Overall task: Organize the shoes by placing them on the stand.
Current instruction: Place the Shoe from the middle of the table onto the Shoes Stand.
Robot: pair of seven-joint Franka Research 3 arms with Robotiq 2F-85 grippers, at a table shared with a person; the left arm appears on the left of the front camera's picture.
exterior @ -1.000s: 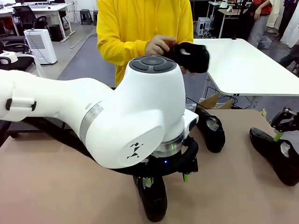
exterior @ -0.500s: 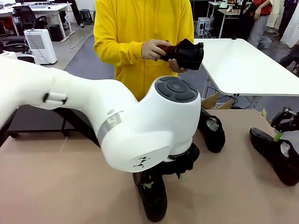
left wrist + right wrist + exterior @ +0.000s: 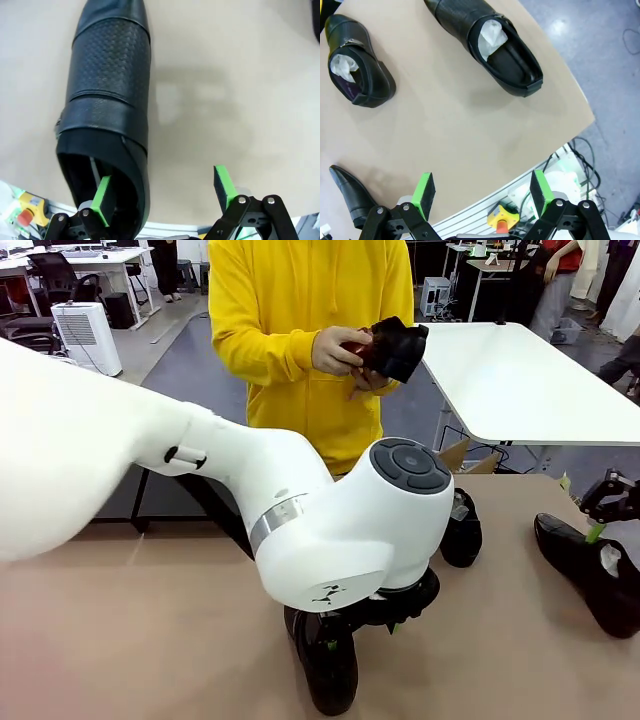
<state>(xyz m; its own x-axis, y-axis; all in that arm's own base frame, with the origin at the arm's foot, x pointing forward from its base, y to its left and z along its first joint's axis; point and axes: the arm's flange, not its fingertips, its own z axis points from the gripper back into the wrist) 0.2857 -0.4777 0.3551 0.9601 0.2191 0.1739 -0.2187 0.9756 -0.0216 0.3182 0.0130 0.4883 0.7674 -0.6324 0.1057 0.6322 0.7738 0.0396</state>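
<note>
Three shoes lie on the brown worktop [image 3: 120,640]. The near shoe [image 3: 327,672] is right under the left gripper [image 3: 164,189]. The middle shoe [image 3: 462,530] lies behind the big white arm [image 3: 200,500]. The right-hand shoe [image 3: 590,575] lies near the right gripper [image 3: 482,187]. The person [image 3: 300,300] holds the fourth shoe [image 3: 398,348] up in both hands [image 3: 338,348], well above the worktop.

Both sets of fingers are wide open and hold nothing. In the left wrist view one green pad [image 3: 102,194] hangs over the hole of the near shoe. The other pad hangs over bare worktop, so the shoe's side wall sits between them.

The shoes look shiny and smooth, so they may slip. The leather looks stiff, and the paper [image 3: 490,32] inside (white and crumpled) should help them keep their shape. I think they are not heavy. The best place to grab looks like the wall by the heel, one finger in and one out.

A moment ago the arm's big round joint was higher and more to the left. Now it has swung right and down. The person has turned the fourth shoe. The shoes on the worktop have not moved.
</note>
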